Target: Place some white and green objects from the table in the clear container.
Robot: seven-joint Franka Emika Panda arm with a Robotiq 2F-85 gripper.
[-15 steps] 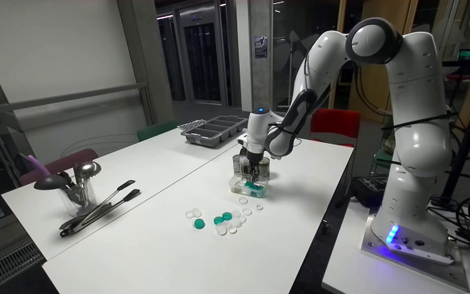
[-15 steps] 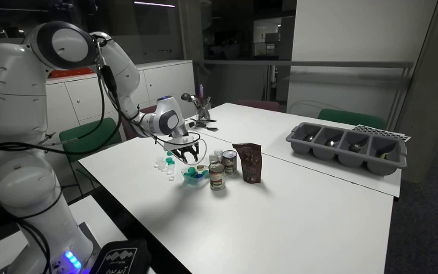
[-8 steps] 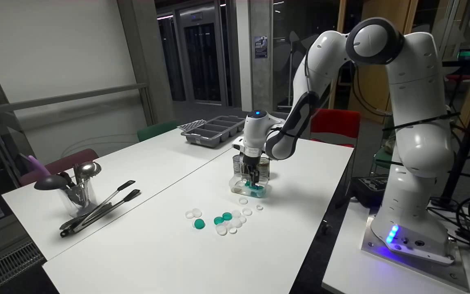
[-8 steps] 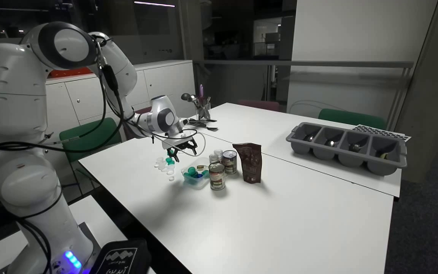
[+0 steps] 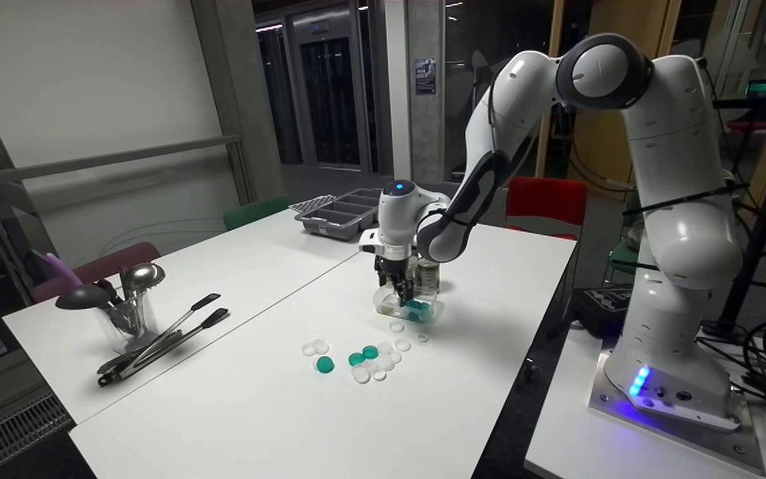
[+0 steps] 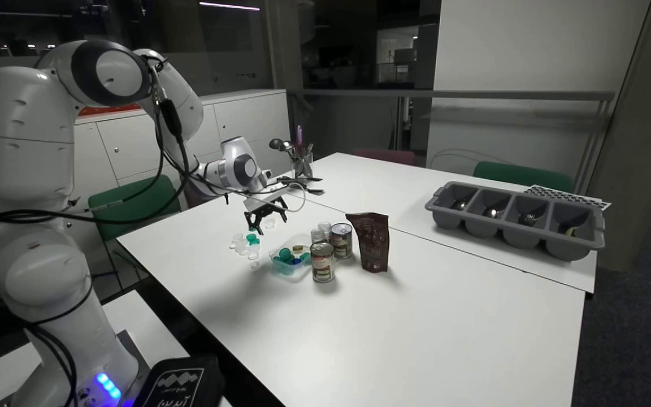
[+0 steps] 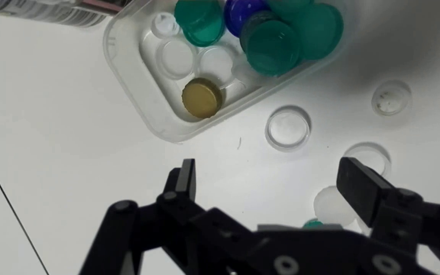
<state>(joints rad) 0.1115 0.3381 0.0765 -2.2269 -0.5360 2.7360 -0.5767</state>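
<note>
My gripper (image 7: 266, 172) is open with nothing between its fingers, raised above the table just off the clear container (image 7: 136, 95). Inside that container, in the wrist view, are green caps (image 7: 273, 47), white caps (image 7: 176, 59), a blue cap (image 7: 243, 15) and a brownish-yellow cap (image 7: 201, 98). Loose white pieces (image 7: 287, 128) lie on the table beside it, one partly behind the right finger. A green piece (image 7: 313, 224) peeks out over the gripper body. An exterior view shows the scattered white (image 5: 360, 374) and green objects (image 5: 324, 364) in front of the container.
Two food cans (image 6: 322, 262) and a brown pouch (image 6: 368, 242) stand close to the container. A grey compartment tray (image 6: 520, 232) holds cutlery farther off. Tongs (image 5: 163, 346) lie by a clear cup of utensils (image 5: 127, 319) on the table's far side.
From over the container, my gripper has shifted away toward the side with the scattered pieces. Its jaws stand wider than a second ago. Container and loose pieces look unmoved.
</note>
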